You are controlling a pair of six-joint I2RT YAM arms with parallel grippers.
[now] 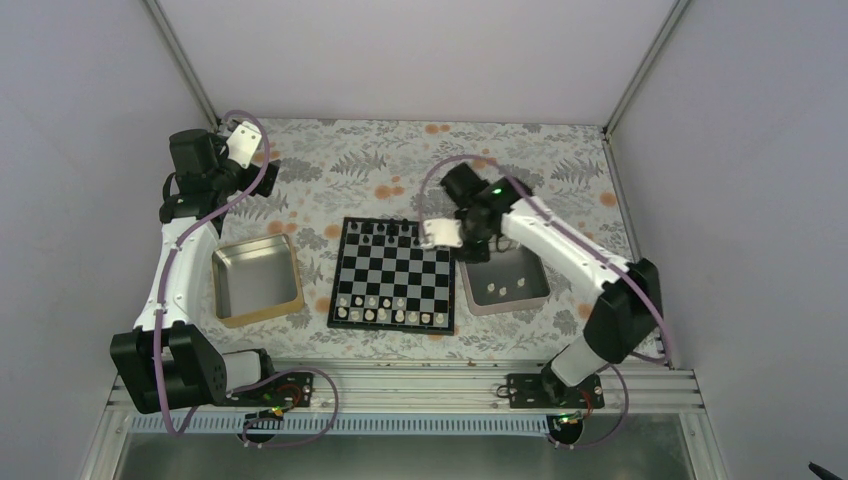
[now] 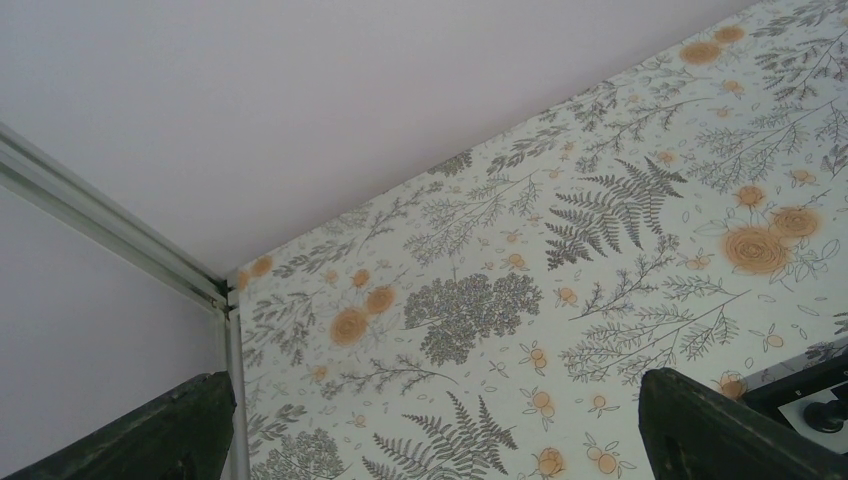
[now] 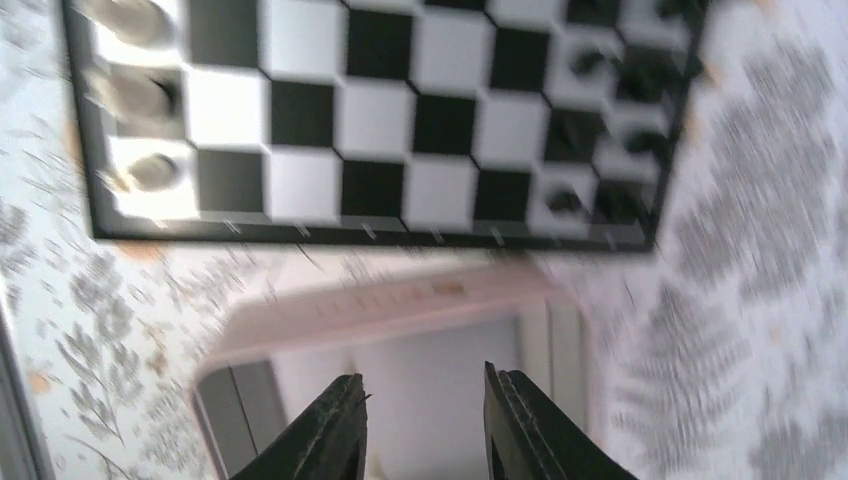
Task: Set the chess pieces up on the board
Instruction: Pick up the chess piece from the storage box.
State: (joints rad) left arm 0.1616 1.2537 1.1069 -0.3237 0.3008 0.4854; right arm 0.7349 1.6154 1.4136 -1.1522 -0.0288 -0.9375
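Right pincer (image 3: pixel 425 425) narrowly parted, empty, over tray (image 3: pixel 400 300); left pincer (image 2: pixel 437 405) wide, empty

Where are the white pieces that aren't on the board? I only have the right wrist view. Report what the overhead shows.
Observer: Three chess pieces lie in the right tray, just beside the board.
Operator: Report the left arm.
Observer: The left gripper hangs open over the far left corner of the table, away from the board.
Operator: Check the left tray.
Observer: From above I see no pieces in the left tray.
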